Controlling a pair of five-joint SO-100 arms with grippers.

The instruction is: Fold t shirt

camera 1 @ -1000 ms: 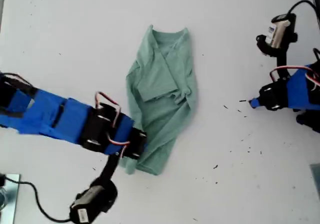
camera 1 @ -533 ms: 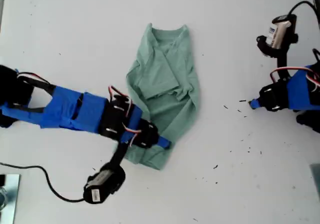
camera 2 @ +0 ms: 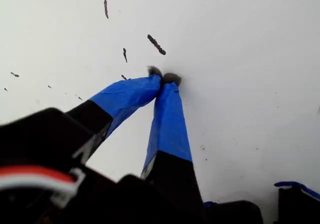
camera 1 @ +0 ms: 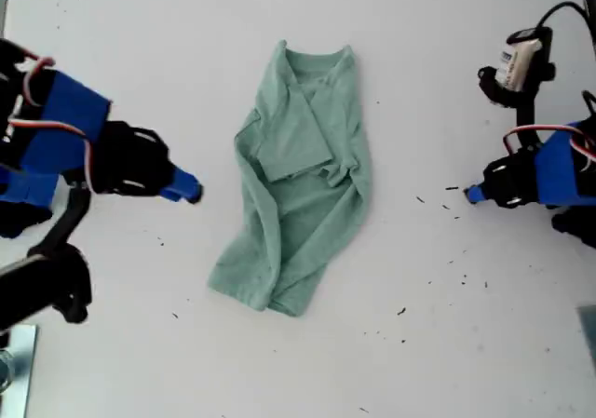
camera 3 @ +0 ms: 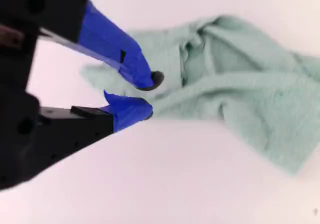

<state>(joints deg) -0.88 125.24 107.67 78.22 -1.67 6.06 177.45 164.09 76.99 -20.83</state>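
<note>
The pale green t shirt [camera 1: 303, 195] lies crumpled lengthwise in the middle of the white table, collar at the far end, sides folded inward, lower hem bunched. My second gripper [camera 1: 186, 190] hovers to the shirt's left in the exterior view, apart from it. In the second wrist view it [camera 3: 150, 97] stands slightly open with nothing between its blue fingers, and the t shirt [camera 3: 240, 89] lies just beyond. My first gripper [camera 1: 470, 193] rests at the exterior view's right, far from the shirt. Its blue fingers are shut tip to tip [camera 2: 164, 78] over bare table.
Dark specks [camera 1: 452, 209] dot the white table [camera 1: 419, 343] near my first gripper. A metal object [camera 1: 14, 362] sits at the exterior view's lower left corner. Cables and black camera modules [camera 1: 517, 60] hang beside both arms.
My second gripper has let go of the shirt's lower hem and pulled back to the exterior view's left. The hem now lies spread further left. The first arm stayed still.
</note>
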